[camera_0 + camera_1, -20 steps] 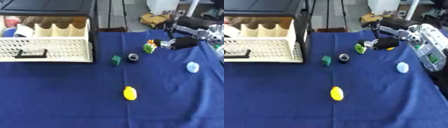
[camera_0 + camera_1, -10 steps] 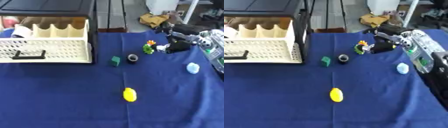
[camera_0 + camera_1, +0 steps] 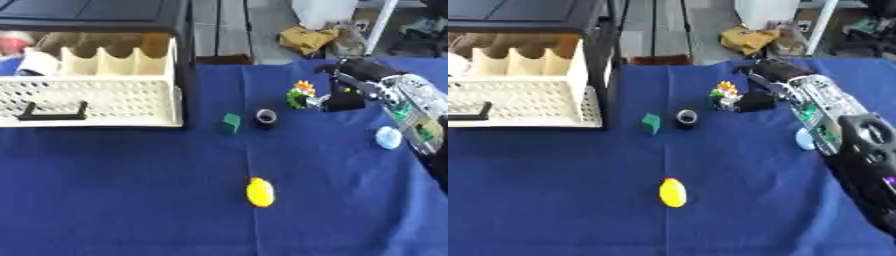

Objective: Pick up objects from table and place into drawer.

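Note:
A cream drawer (image 3: 105,102) with a perforated front and black handle stands pulled out at the left. On the blue cloth lie a green cube (image 3: 230,122), a black ring (image 3: 266,117), a flower toy in a green pot (image 3: 301,95), a yellow oval (image 3: 260,192) and a pale blue lump (image 3: 388,137). My right hand (image 3: 344,100) sits just right of the flower toy, touching or nearly touching it. The arm runs back over the pale blue lump toward the lower right. My left hand shows in neither view.
The black cabinet (image 3: 96,12) tops the drawer. A white roll (image 3: 37,62) lies in the drawer's back left part, left of the cream dividers. Past the table's far edge lie a yellowish cloth (image 3: 306,37) and a white post.
My right hand has come down and leftward, closing in on the flower toy. The objects on the cloth have stayed where they were.

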